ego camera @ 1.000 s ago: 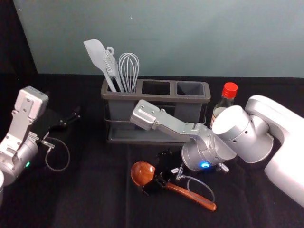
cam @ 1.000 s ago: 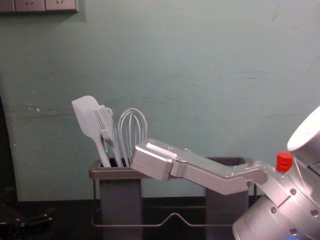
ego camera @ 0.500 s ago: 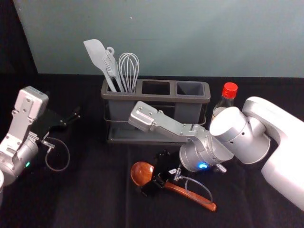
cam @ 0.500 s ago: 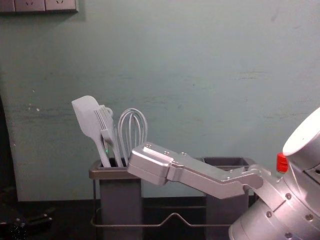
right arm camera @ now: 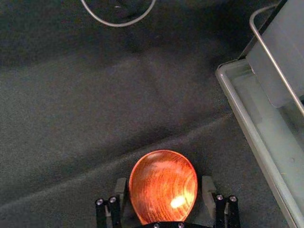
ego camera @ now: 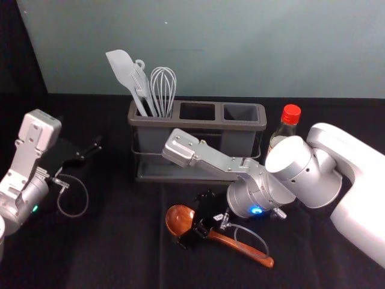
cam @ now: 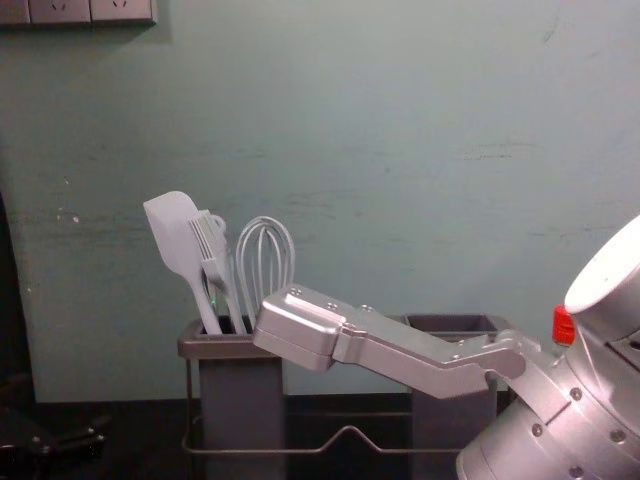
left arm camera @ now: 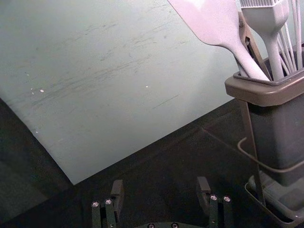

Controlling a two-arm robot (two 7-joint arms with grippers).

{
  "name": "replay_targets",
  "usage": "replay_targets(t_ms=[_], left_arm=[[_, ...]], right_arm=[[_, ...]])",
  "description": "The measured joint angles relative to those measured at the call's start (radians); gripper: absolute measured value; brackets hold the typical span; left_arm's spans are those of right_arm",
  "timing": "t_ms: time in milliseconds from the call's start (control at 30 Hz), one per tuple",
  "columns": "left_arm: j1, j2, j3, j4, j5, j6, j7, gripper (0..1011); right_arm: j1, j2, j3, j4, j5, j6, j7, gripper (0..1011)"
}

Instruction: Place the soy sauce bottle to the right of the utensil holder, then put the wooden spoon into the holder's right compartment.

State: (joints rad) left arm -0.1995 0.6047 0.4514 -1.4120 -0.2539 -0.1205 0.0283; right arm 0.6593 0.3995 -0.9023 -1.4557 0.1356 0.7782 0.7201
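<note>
My right gripper is low over the wooden spoon, around its neck by the bowl. In the right wrist view, the right gripper stands open, one finger on each side of the spoon bowl. The utensil holder stands behind, its middle and right compartments empty. The soy sauce bottle is upright to the holder's right, its lower part hidden by the right arm. My left gripper is parked at the left; in the left wrist view the left gripper is open and empty.
A spatula, a brush and a whisk stand in the holder's left compartment. The right forearm crosses in front of the holder's right half. A wall rises behind the black-covered table.
Over the last second my right arm has shifted slightly left and toward the robot, its gripper moving a little along the spoon. The left arm and spoon have stayed still.
</note>
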Motion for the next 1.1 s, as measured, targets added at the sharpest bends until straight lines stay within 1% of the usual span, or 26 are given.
replay_targets(t_ms=[67, 233, 333, 967, 1100], left_arm=[[0.0, 0.0, 0.0, 0.0, 0.0, 0.0, 0.0, 1005], [0.0, 0.0, 0.0, 0.0, 0.0, 0.0, 0.0, 1005], [0.0, 0.0, 0.0, 0.0, 0.0, 0.0, 0.0, 1005], [0.0, 0.0, 0.0, 0.0, 0.0, 0.0, 0.0, 1005], [0.0, 0.0, 0.0, 0.0, 0.0, 0.0, 0.0, 1005]], right_arm=[[0.0, 0.0, 0.0, 0.0, 0.0, 0.001, 0.0, 1000], [0.0, 0.001, 0.0, -0.001, 0.001, 0.001, 0.0, 886], [0.001, 0.001, -0.001, -0.001, 0.002, 0.002, -0.001, 838], [0.001, 0.001, -0.001, -0.001, 0.003, 0.002, -0.001, 838], [-0.01, 0.015, 0.0, -0.033, -0.01, -0.016, -0.009, 837]])
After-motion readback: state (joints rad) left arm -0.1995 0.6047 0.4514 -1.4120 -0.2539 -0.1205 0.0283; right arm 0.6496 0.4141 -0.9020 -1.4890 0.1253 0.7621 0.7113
